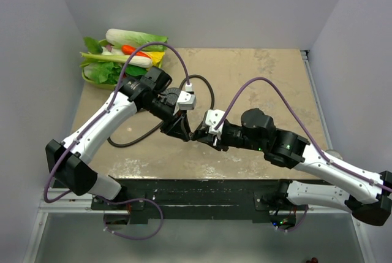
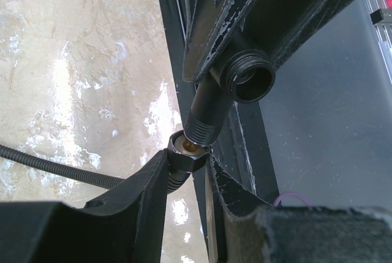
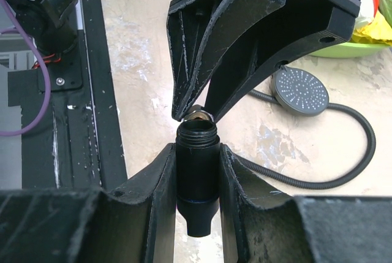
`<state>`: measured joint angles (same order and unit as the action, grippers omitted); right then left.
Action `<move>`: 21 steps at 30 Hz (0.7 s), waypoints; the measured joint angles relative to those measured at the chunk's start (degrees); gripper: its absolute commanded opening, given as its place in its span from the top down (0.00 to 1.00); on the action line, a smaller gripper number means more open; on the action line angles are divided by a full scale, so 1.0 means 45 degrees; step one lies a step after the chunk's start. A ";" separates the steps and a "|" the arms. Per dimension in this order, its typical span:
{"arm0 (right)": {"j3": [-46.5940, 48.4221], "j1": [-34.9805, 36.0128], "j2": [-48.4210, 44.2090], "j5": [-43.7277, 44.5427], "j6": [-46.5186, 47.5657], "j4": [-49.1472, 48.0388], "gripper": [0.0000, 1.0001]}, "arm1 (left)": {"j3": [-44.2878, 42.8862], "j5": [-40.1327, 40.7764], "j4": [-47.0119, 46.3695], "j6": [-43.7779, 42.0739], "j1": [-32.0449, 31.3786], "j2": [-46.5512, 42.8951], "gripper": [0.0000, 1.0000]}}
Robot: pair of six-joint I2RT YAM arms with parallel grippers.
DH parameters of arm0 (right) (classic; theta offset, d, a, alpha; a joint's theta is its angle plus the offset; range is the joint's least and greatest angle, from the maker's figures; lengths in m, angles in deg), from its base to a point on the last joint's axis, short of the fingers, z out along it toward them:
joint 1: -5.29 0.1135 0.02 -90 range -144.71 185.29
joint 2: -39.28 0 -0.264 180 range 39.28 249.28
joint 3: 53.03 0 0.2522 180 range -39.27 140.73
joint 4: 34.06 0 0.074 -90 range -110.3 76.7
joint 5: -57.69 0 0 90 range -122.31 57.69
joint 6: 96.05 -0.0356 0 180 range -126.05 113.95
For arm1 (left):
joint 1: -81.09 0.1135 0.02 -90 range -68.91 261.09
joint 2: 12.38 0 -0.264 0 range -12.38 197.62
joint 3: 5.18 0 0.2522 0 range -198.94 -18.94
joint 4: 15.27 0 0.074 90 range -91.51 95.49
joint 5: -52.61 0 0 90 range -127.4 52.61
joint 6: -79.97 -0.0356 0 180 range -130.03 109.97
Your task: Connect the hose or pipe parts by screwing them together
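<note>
A beige, mottled table [image 1: 269, 79] stands between plain pale walls [image 1: 202, 5]. A green basket [image 1: 90, 80] of vegetables sits in its far left corner. The round-faced head [image 3: 300, 91] lies flat on the table, near the basket, on the side toward the arms. The black hose [image 3: 367, 146] curls past it. Well apart from the basket, over the table's near middle, the two grippers meet tip to tip. The left gripper [image 2: 187, 163] is clenched on the hose's nut [image 2: 187, 154]. The right gripper [image 3: 197, 152] grasps a black threaded fitting [image 3: 197, 177]. The nut sits against the fitting's threaded end, and whether any thread has caught I cannot tell.
</note>
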<state>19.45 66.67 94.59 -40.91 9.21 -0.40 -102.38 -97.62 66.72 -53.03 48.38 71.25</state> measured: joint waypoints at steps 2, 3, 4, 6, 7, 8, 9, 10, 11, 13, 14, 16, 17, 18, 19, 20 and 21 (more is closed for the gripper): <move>-0.0010 0.0000 -0.0019 0.0015 -0.0058 -0.0005 1.00 | 0.0000 0.0000 -0.0024 0.0102 0.0000 -0.0005 1.00; -0.0010 0.0000 -0.0019 0.0019 -0.0068 -0.0010 1.00 | 0.0000 0.0000 -0.0049 0.0121 0.0000 -0.0010 1.00; -0.0010 0.0000 -0.0019 0.0024 -0.0083 -0.0024 1.00 | 0.0000 0.0005 -0.0063 0.0141 0.0000 -0.0019 1.00; -0.0010 0.0000 -0.0019 0.0024 -0.0107 -0.0049 1.00 | 0.0000 0.0039 -0.0087 0.0185 -0.0024 -0.0024 1.00; -0.0010 0.0000 -0.0010 0.0024 -0.0126 -0.0058 1.00 | 0.0000 0.0083 -0.0097 0.0209 -0.0058 -0.0034 1.00; -0.0010 0.0000 0.0000 0.0019 -0.0141 -0.0073 1.00 | 0.0000 0.0141 -0.0107 0.0219 -0.0112 -0.0044 1.00; -0.0010 0.0000 0.0029 0.0024 -0.0146 -0.0131 1.00 | 0.0000 0.0204 -0.0107 0.0219 -0.0170 -0.0049 1.00; -0.0010 0.0000 0.0049 0.0019 -0.0146 -0.0194 1.00 | 0.0000 0.0291 -0.0112 0.0219 -0.0219 -0.0063 1.00; -0.0010 0.0000 0.0068 0.0024 -0.0146 -0.0223 1.00 | 0.0000 0.0359 -0.0126 0.0223 -0.0267 -0.0073 1.00; -0.0010 0.0000 0.0102 0.0019 -0.0146 -0.0248 1.00 | 0.0000 0.0544 -0.0175 0.0223 -0.0355 -0.0107 1.00; -0.0010 0.0000 0.0126 0.0019 -0.0146 -0.0248 1.00 | 0.0000 0.0622 -0.0185 0.0223 -0.0384 -0.0112 1.00; -0.0010 -0.0015 0.0155 0.0010 -0.0146 -0.0248 1.00 | 0.0000 0.0724 -0.0194 0.0228 -0.0413 -0.0121 1.00; -0.0010 -0.0019 0.0185 0.0010 -0.0146 -0.0253 1.00 | 0.0000 0.0767 -0.0194 0.0228 -0.0418 -0.0126 1.00; -0.0010 -0.0039 0.0209 0.0010 -0.0146 -0.0267 1.00 | 0.0000 0.0816 -0.0194 0.0228 -0.0423 -0.0131 1.00; -0.0010 -0.0053 0.0219 0.0005 -0.0151 -0.0272 1.00 | 0.0000 0.0860 -0.0199 0.0238 -0.0423 -0.0136 1.00; -0.0010 -0.0068 0.0219 0.0000 -0.0151 -0.0277 1.00 | 0.0000 0.0874 -0.0214 0.0277 -0.0423 -0.0141 1.00; -0.0010 -0.0073 0.0219 0.0000 -0.0155 -0.0272 1.00 | 0.0000 0.0874 -0.0228 0.0311 -0.0423 -0.0141 1.00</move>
<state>19.41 66.35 95.58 -40.91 8.51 -1.62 -102.38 -93.69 65.69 -51.63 46.48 70.62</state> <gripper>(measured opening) 0.296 0.320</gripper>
